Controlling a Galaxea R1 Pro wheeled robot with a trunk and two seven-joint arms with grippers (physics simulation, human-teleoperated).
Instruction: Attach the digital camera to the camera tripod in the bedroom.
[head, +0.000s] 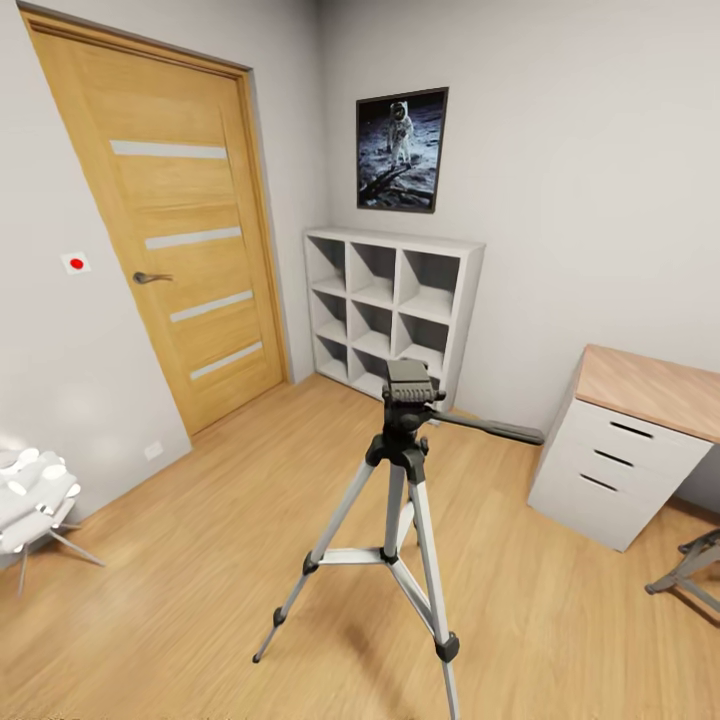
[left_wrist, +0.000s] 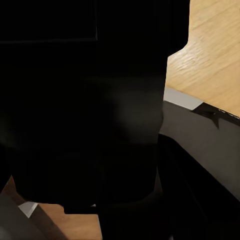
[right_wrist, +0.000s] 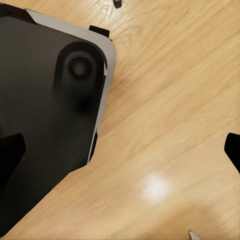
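— Light wood plank floor and pale walls surround us: what do we see, largest first?

— We face a wood door at left, a white cube shelf in the corner under an astronaut poster, and a white drawer unit with a wooden tabletop at right.

— And the camera tripod?

— It stands upright on the floor just ahead of us, legs spread, flat head bare, pan handle pointing right. A white chair sits well apart at left.

— Our end effectors?

— The wrist views give dark shapes over floor; we cannot tell whether either is released or clenched.
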